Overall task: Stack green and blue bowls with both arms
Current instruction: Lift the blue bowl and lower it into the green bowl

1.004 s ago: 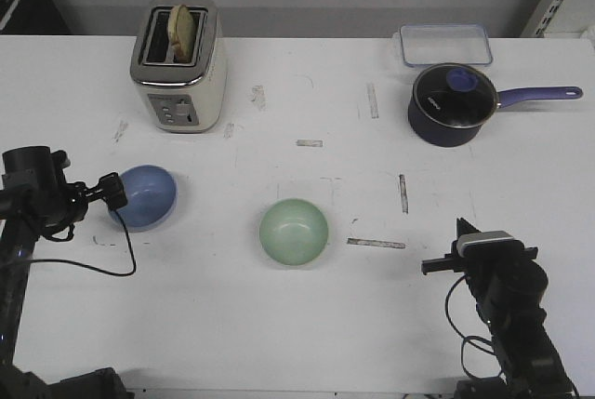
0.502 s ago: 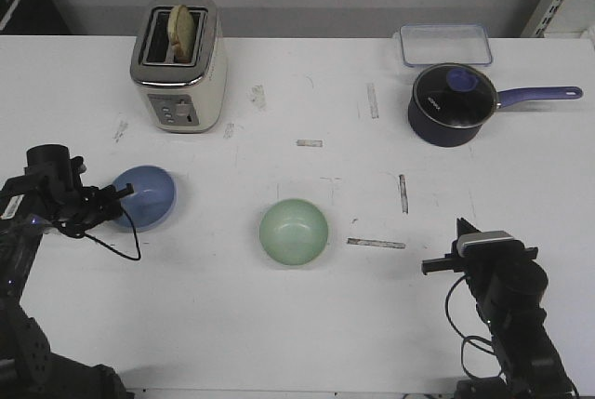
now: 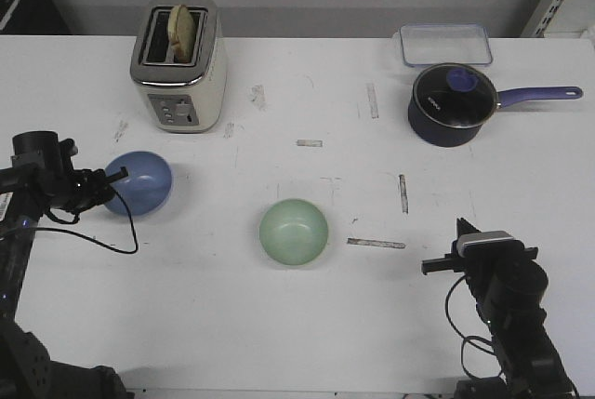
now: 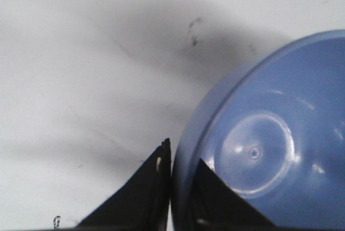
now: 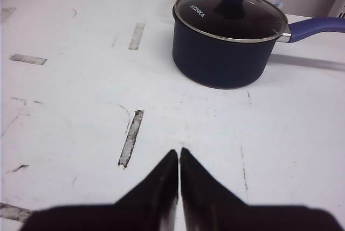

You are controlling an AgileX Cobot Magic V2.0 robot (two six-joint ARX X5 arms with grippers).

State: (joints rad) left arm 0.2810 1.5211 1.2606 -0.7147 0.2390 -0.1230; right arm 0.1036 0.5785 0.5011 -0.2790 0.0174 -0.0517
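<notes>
The periwinkle blue bowl (image 3: 139, 182) is at the table's left, tilted and held a little above the surface. My left gripper (image 3: 107, 182) is shut on its near-left rim; in the left wrist view one finger is outside and one inside the blue bowl's (image 4: 264, 150) wall, with the left gripper (image 4: 180, 158) pinching the rim. The pale mint green bowl (image 3: 294, 231) sits upright in the middle of the table. My right gripper (image 5: 179, 153) is shut and empty, low at the front right, with its silver-grey block (image 3: 483, 243) in the front view.
A cream toaster (image 3: 178, 64) with bread stands at the back left. A dark blue saucepan (image 3: 453, 104) with a lid and long handle is at the back right, also in the right wrist view (image 5: 229, 40). A clear container (image 3: 445, 44) lies behind it.
My left gripper has closed on the blue bowl's rim and raised it; the bowl now sits slightly further back and left and is tilted. The right arm has not moved.
</notes>
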